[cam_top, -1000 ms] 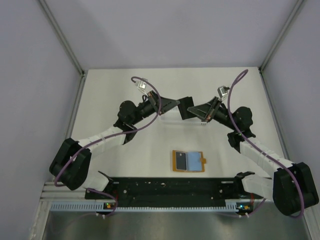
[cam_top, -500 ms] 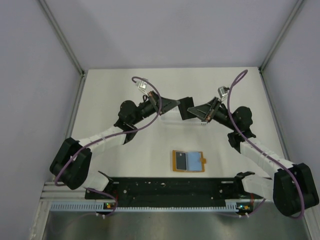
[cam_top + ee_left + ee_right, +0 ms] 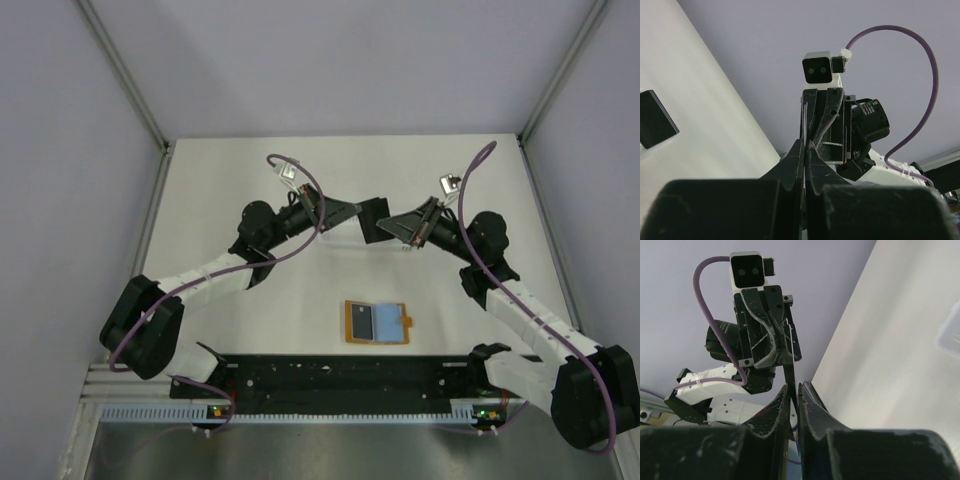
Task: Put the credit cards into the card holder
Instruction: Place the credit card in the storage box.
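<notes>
1. The credit card [image 3: 804,120] is in the air above the middle of the tabletop [image 3: 230,180]. It is between the two end effectors, which meet tip to tip. Both wrist views show it only as a thin edge.
2. The left end effector [image 3: 804,152] reaches in from 8 o'clock in the top view. Its fingers are pressed together on the card.
3. The right end effector [image 3: 793,392] comes in from 4 o'clock. Its fingers stand a little apart with the card's edge between them, and one cannot tell whether they press it.
4. The card holder [image 3: 377,323] lies open and flat on the tabletop, at 6 o'clock from the held card and well apart from it. Its pale blue-grey inside faces up.
5. A second dark card [image 3: 654,125] lies flat on the tabletop, at 9 o'clock in the left wrist view.
</notes>
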`<move>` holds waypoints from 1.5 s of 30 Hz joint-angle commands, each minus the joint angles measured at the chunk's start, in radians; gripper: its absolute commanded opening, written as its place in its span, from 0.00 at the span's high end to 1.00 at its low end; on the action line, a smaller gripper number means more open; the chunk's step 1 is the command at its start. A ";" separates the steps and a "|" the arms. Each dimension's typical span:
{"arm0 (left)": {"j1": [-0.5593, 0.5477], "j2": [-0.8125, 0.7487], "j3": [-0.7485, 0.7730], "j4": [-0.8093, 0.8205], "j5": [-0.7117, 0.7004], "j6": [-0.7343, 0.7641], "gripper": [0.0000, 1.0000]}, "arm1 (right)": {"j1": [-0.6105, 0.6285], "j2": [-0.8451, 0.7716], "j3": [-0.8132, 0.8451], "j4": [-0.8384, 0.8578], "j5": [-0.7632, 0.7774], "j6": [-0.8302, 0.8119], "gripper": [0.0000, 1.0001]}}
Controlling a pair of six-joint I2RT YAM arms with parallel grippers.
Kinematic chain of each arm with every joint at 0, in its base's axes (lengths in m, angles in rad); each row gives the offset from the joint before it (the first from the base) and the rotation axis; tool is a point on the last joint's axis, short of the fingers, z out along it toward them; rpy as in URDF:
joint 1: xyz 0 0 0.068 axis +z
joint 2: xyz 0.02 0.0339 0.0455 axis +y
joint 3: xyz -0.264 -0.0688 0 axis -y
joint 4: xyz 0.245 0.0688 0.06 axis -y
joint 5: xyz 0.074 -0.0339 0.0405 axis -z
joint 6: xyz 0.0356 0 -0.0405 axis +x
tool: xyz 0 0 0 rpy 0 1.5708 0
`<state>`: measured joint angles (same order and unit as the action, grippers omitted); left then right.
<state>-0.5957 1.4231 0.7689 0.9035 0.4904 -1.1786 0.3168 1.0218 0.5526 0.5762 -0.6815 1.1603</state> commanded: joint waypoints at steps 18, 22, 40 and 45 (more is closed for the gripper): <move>0.023 -0.027 0.010 0.072 -0.015 0.000 1.00 | -0.008 -0.025 0.010 0.004 0.019 -0.024 1.00; 0.048 -0.027 0.007 0.063 -0.023 0.008 1.00 | -0.012 -0.051 0.007 -0.079 0.033 -0.068 1.00; 0.143 0.007 0.011 0.067 0.039 -0.007 1.00 | -0.022 -0.068 -0.010 -0.211 0.013 -0.145 1.00; 0.148 -0.018 -0.020 -0.006 0.022 0.062 1.00 | -0.022 -0.121 0.044 -0.549 0.270 -0.316 1.00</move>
<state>-0.4515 1.4269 0.7700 0.8936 0.5301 -1.1744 0.3046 0.9508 0.5385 0.2806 -0.6094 0.9939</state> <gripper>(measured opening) 0.015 0.006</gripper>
